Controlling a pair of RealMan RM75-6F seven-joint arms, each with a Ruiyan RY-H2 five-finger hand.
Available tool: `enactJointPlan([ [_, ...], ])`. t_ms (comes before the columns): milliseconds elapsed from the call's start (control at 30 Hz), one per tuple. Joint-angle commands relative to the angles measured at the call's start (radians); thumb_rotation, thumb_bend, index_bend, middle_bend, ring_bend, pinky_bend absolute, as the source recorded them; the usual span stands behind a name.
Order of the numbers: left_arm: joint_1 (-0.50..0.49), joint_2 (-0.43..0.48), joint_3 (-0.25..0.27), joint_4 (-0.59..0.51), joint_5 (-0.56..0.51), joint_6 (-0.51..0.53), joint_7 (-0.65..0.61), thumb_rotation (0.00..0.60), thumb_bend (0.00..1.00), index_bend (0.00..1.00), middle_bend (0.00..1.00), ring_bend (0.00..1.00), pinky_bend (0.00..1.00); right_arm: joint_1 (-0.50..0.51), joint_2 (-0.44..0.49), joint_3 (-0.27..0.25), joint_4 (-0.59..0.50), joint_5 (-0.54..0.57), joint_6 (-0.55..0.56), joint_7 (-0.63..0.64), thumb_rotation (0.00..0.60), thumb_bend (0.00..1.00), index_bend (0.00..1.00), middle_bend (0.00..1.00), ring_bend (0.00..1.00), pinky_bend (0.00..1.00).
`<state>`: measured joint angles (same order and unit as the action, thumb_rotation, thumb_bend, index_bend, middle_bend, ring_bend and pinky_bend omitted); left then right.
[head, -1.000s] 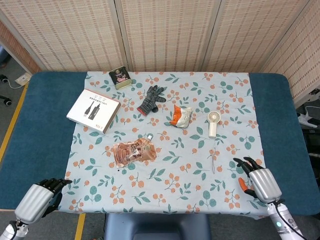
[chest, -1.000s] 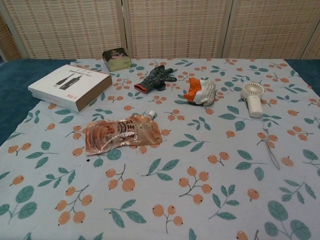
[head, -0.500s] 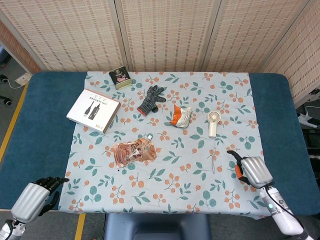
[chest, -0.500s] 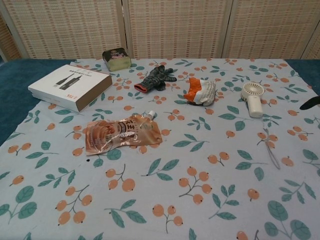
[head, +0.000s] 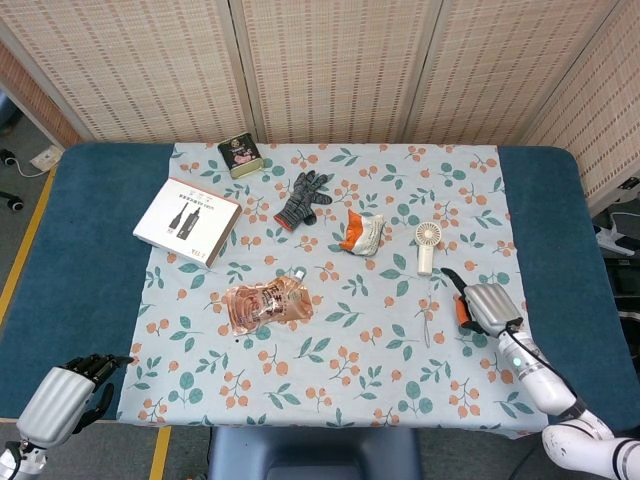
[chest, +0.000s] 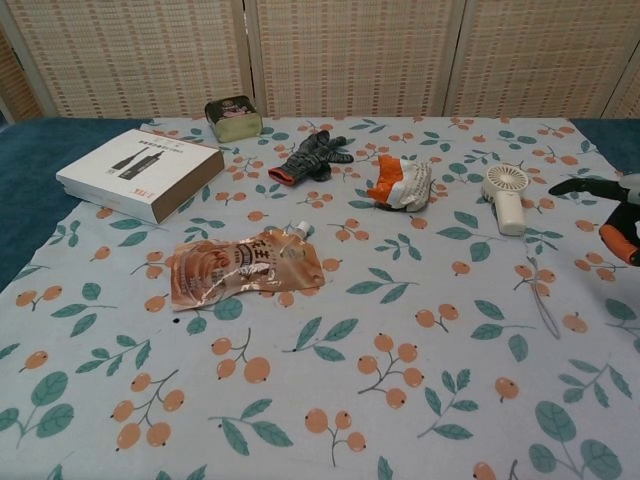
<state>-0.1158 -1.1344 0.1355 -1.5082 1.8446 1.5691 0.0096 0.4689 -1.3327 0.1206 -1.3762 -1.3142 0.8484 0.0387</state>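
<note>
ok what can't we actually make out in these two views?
- Right hand: chest view cuts it at the right edge; finger pose unclear.
- Left hand: head view only, at the bottom left corner, fingers partly hidden.
- Print on the white box and small tin: too small to read.

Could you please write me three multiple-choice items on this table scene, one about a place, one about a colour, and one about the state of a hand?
1. Which thing lies nearest the right hand?
A. the white handheld fan
B. the small tin
C. the white box

2. What colour is the glove?
A. yellow
B. dark grey
C. white

3. What does the right hand hold?
A. the pouch
B. the crumpled wrapper
C. nothing

Answers: 1 A, the fan lies just beyond the hand on the floral cloth. 2 B, it is dark grey with a red cuff. 3 C, its fingers show bare above the cloth.
</note>
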Motion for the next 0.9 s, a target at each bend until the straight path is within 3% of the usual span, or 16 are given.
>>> enactJointPlan([
  [33, 0.000, 0.001, 0.000, 0.000, 0.000, -0.001, -0.003, 0.600, 0.62, 0.28, 0.35, 0.38, 0.55, 0.048, -0.052, 0.025, 0.075, 0.042, -0.050, 0.005, 0.600, 0.69, 0.00, 0.75, 0.64, 0.78],
  [333, 0.001, 0.004, 0.000, -0.003, 0.000, -0.003, -0.004, 0.600, 0.62, 0.28, 0.35, 0.38, 0.55, 0.084, -0.098, 0.030, 0.160, 0.081, -0.088, 0.012, 0.600, 0.69, 0.00, 0.75, 0.64, 0.78],
  [900, 0.003, 0.005, -0.001, -0.004, 0.002, -0.003, 0.000, 0.600, 0.62, 0.28, 0.35, 0.38, 0.55, 0.108, -0.145, 0.033, 0.253, 0.058, -0.080, 0.107, 0.600, 0.69, 0.00, 0.75, 0.64, 0.78],
])
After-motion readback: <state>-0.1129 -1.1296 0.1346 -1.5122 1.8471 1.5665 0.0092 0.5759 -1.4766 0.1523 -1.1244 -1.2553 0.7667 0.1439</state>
